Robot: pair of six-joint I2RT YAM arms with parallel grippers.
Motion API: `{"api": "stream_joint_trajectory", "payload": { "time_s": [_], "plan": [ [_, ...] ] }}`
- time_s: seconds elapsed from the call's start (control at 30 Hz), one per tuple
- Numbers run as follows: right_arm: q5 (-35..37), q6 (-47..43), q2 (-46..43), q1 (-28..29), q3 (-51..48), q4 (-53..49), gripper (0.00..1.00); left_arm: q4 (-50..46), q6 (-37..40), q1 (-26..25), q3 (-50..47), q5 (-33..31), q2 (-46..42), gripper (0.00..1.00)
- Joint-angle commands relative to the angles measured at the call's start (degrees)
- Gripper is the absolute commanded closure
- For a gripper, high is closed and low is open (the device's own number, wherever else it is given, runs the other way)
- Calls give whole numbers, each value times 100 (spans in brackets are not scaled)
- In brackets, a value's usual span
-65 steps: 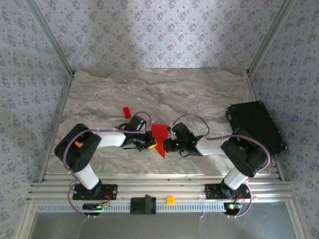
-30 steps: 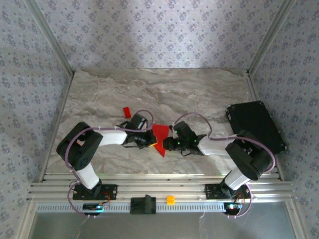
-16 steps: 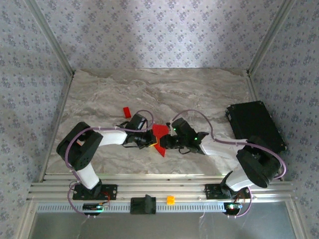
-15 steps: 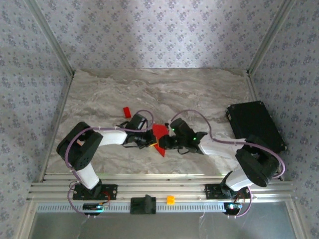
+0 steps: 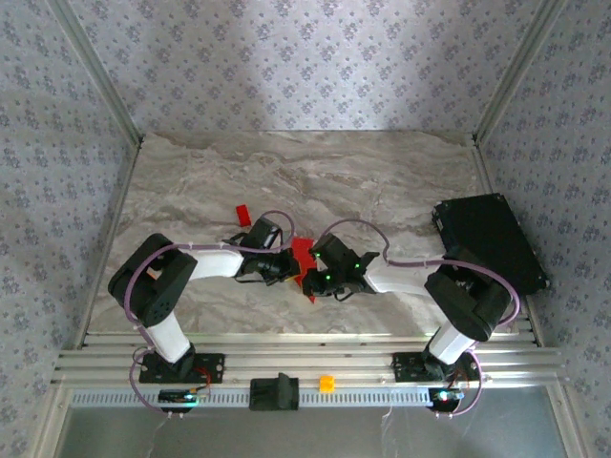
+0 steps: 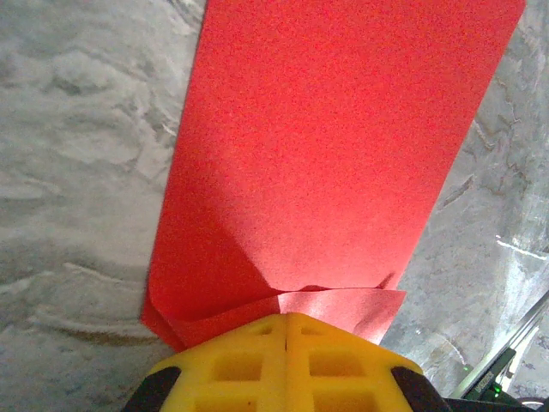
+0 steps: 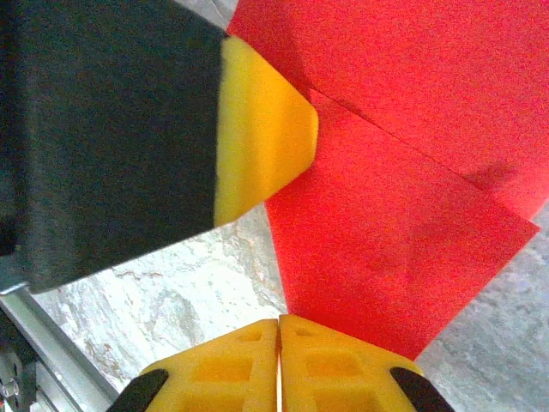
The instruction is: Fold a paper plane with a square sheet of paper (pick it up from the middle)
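Observation:
The square sheet of paper (image 5: pixel 304 250) is bright red and lies folded on the marble table (image 5: pixel 315 172) between my two grippers, which cover part of it. In the left wrist view the sheet (image 6: pixel 334 154) stretches away as a long band. Its near flaps rise into my left gripper (image 6: pixel 287 319), which is shut on them. My right gripper (image 7: pixel 279 324) is slightly open, and the sheet (image 7: pixel 412 172) runs flat under its right fingertip. From above, the left gripper (image 5: pixel 288 271) and the right gripper (image 5: pixel 311 279) almost touch.
A tiny red block (image 5: pixel 242 212) lies on the table behind the left arm. A black box (image 5: pixel 489 239) stands at the right edge. A black part (image 5: pixel 275 391) and a small orange piece (image 5: pixel 326 383) sit on the front rail. Patterned walls close in three sides.
My right gripper has opened slightly and slid left over the sheet, close to the left gripper. Less red shows from above. The left arm has stayed put.

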Motion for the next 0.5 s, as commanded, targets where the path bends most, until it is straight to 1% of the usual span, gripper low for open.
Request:
{"api": "stream_joint_trajectory", "payload": {
  "time_s": [0.0, 0.2, 0.47],
  "plan": [
    [-19, 183, -118, 10, -255, -145, 90, -439, 78, -50, -194, -363, 141, 97],
    [67, 300, -324, 1, -546, -89, 90, -448, 80, -49, -195, -357, 150, 97],
    [88, 184, -777, 92, -197, -324, 89, -467, 88, -53, -176, -373, 123, 97]
  ]
}}
